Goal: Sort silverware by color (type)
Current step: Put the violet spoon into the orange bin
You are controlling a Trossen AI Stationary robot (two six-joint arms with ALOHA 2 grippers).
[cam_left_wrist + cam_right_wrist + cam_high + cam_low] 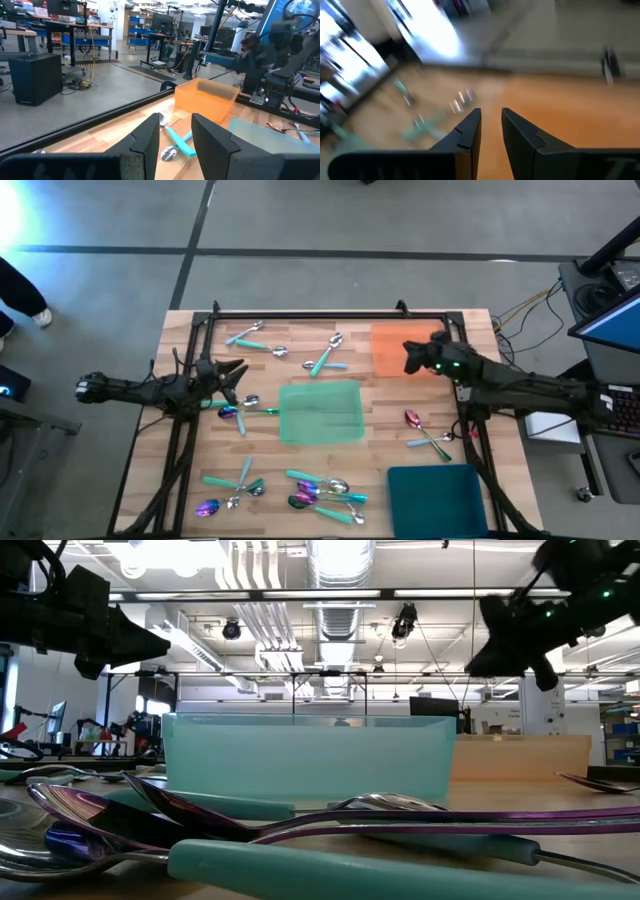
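Two arms hover over a table [190, 340] strewn with silverware [322, 490].
Three trays (green [320, 412], orange [395, 348], dark teal [435, 498]) sit empty; spoons lie scattered on bare wood around them. The left gripper [236, 376] and right gripper [408, 358], over the orange tray, both stand slightly parted, holding nothing.

Even overhead light; a blue-white glare [12, 210] burns the high view's corner. Ceiling strip lights [200, 552] blaze in the low view, nearest spoons [300, 830] soft. The right wrist view is smeared by motion blur.
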